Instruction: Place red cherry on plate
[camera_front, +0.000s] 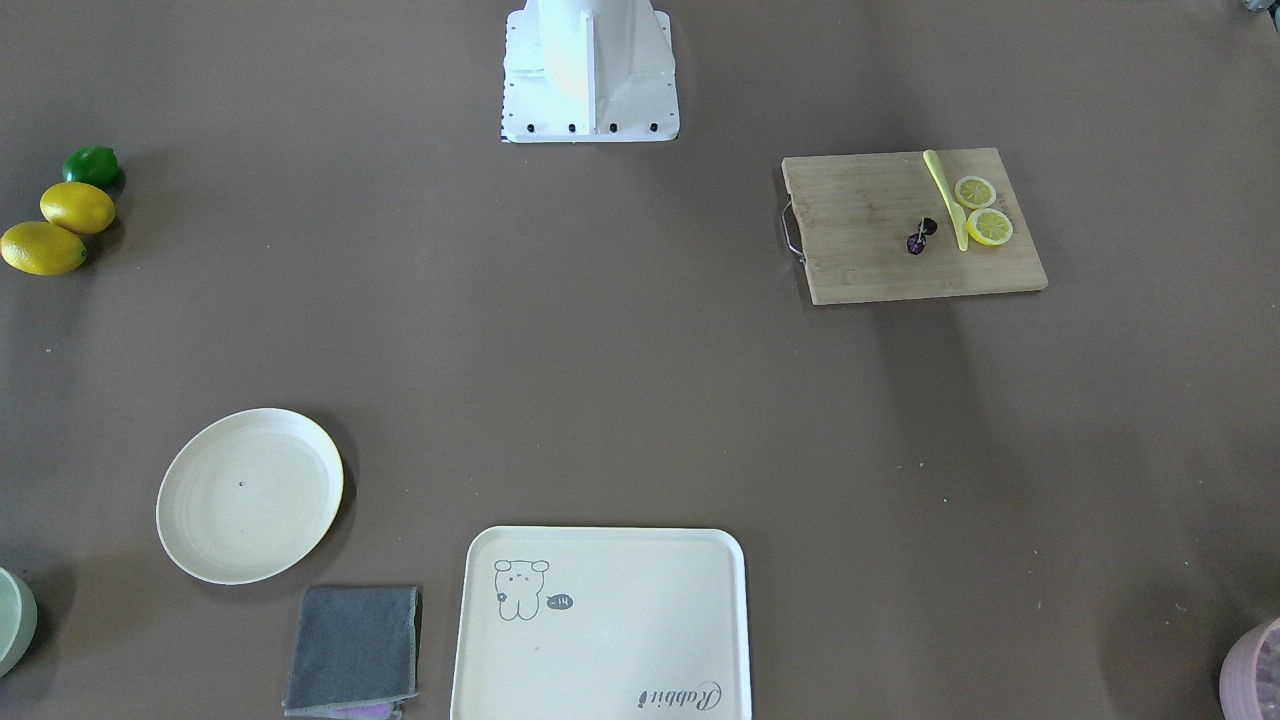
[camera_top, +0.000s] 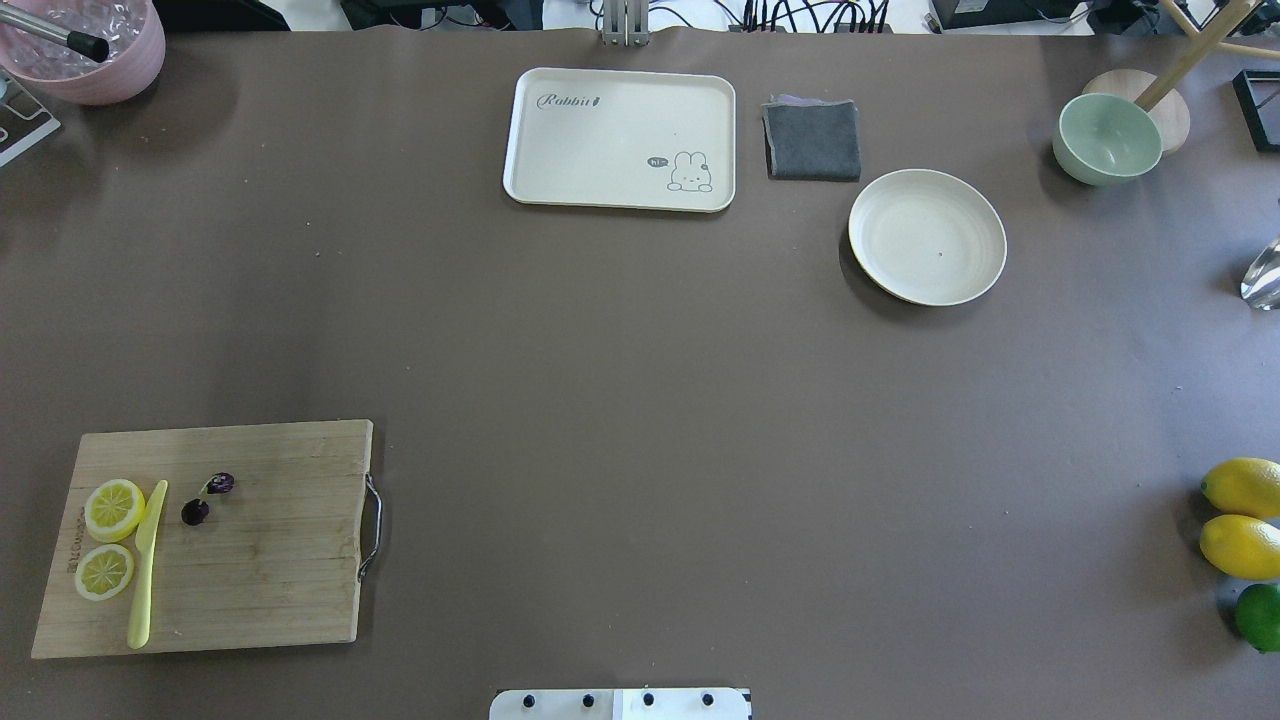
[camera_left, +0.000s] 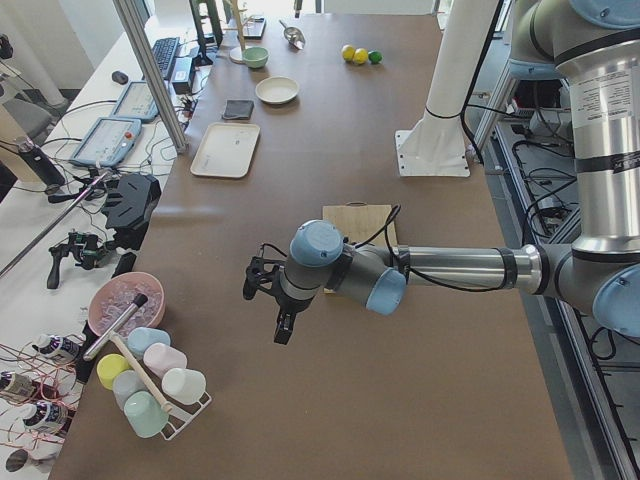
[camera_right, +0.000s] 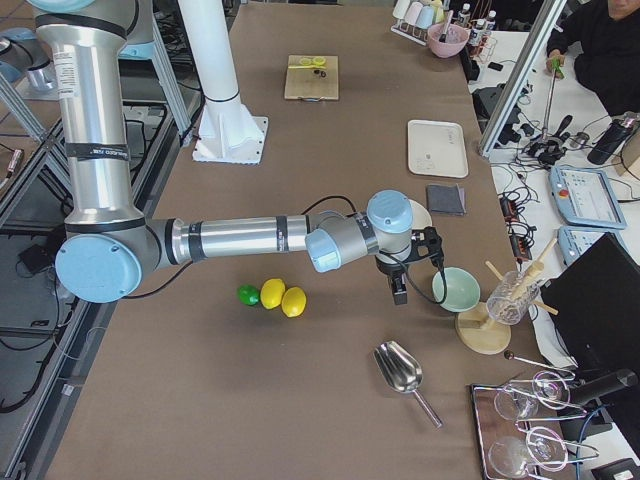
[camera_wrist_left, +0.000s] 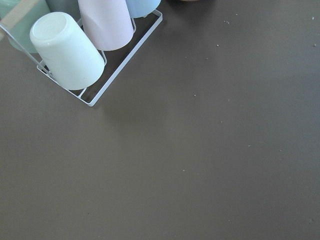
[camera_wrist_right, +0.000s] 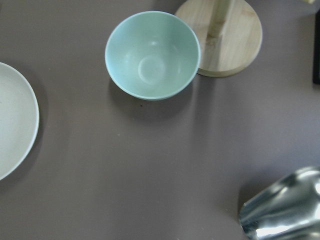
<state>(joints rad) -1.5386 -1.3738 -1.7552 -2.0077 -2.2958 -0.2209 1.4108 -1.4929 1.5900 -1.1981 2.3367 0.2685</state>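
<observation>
Left gripper (camera_left: 279, 312) hangs over bare surface (camera_top: 640, 400) by the cup rack (camera_wrist_left: 125, 59), out past the robot's-left end of the cutting board (camera_top: 270, 560). It shows only in the side view, wide open. Also wide open is the right gripper (camera_right: 398, 285), which hovers near the green bowl (camera_wrist_right: 152, 55).

Red cherry (camera_top: 206, 497) lies on the board, just beside the yellow knife (camera_top: 146, 565), with the lemon slices (camera_top: 114, 508) on the knife's other side. The pair lies diagonal to the board edges, stems joined between the two cherries.

From the left gripper the cherry lies back toward the table's middle, so the left arm looks clearly nearer. Plate (camera_top: 927, 236) sits well apart on the robot's right, close to the right gripper, with nothing on it. The carry will likely have to cross the whole table.
</observation>
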